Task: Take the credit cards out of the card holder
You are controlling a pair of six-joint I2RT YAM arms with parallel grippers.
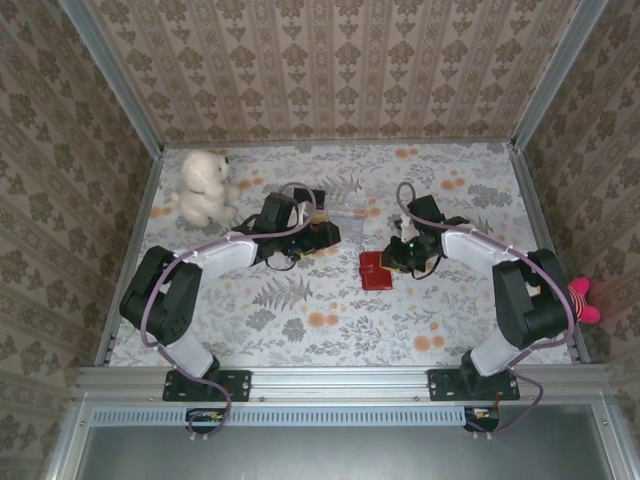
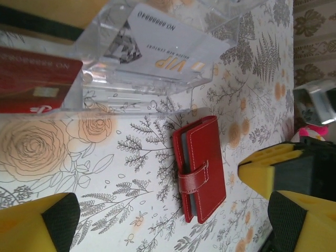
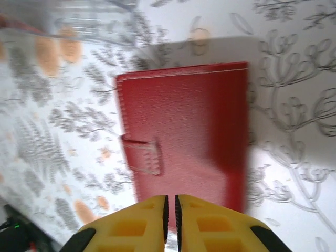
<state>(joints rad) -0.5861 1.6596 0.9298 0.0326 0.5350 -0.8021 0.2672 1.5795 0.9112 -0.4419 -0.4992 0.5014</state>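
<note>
Top view: the closed red holder (image 1: 376, 270) lies flat on the floral table (image 1: 300, 320), right of centre, with the right gripper (image 1: 398, 258) at its upper right edge and the left gripper (image 1: 322, 232) well apart to its upper left, beside a clear tray (image 1: 345, 212). A white plush (image 1: 205, 187) sits at upper left, and a pink toy (image 1: 585, 300) lies at the table's right edge. Left wrist view: the holder (image 2: 199, 168) is at centre right, its tab strap across the front cover and grey layers showing between the covers at the left edge. The left gripper (image 2: 163, 205) has its yellow fingers (image 2: 37, 226) spread wide at the lower corners of the frame, with the holder's lower end and bare table showing between them. The tray (image 2: 105, 97) fills the upper left and holds a white card (image 2: 163, 58) marked VIP and a red card (image 2: 31, 79); tray and holder lie near each other but apart. Right wrist view: the holder (image 3: 184, 136) fills the centre, tab at its left side. The right gripper (image 3: 170, 215) is at the bottom centre, its two yellow fingers (image 3: 210, 226) drawn together to a narrow slit in front of the holder's lower edge. Whether they touch the cover cannot be told.
</note>
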